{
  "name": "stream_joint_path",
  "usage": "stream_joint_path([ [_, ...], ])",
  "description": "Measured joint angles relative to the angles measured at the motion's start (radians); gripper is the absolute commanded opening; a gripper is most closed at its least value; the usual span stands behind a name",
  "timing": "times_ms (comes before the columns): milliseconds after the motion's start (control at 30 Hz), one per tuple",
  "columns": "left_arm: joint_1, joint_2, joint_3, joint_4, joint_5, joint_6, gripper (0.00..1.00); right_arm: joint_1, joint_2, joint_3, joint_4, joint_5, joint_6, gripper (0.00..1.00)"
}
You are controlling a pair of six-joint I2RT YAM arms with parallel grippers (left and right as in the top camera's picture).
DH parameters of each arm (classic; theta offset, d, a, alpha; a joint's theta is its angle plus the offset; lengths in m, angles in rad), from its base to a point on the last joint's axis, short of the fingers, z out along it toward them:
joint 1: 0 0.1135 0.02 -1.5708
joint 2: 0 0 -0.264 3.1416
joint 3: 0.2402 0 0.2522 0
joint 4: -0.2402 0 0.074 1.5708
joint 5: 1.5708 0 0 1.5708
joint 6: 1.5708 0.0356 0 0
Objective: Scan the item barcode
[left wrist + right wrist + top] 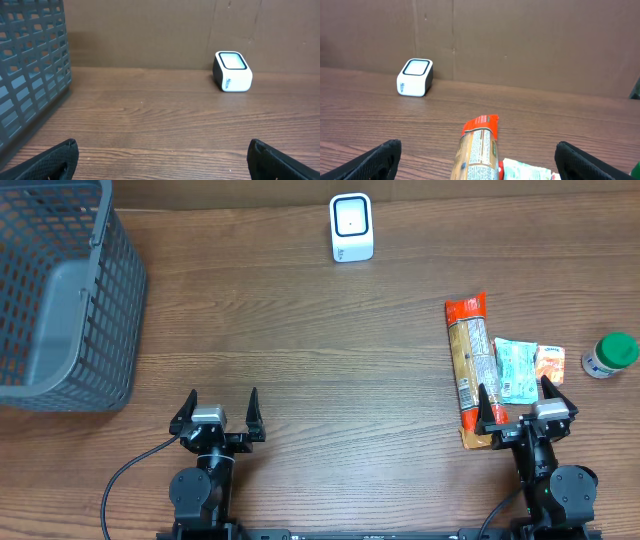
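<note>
One grey plastic mesh basket (115,330) stands at the far left of the wooden worktop (300,330). One white box-shaped barcode scanner (351,227) sits far, near the middle. Four grocery items lie at the right: one long clear packet with orange ends (469,370), one pale green sachet (517,370), one small orange sachet (551,362) and one green-lidded white jar (611,354). There are two black tools at the near edge, the left tool (219,405) and the right tool (517,395).

Wooden table (300,330): grey mesh basket (110,310) far left, white barcode scanner (351,227) at the back, and right, side by side, long cracker pack (468,365), teal packet (516,370), orange sachet (550,362), green-lidded jar (610,355).
</note>
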Motion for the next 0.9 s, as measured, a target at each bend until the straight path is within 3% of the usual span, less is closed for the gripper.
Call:
stream_joint_path([
  [900, 0.000, 0.000, 0.000, 0.000, 0.000, 0.000, 1.00, 0.000, 0.000, 0.000, 0.000, 0.000, 0.000, 1.00],
])
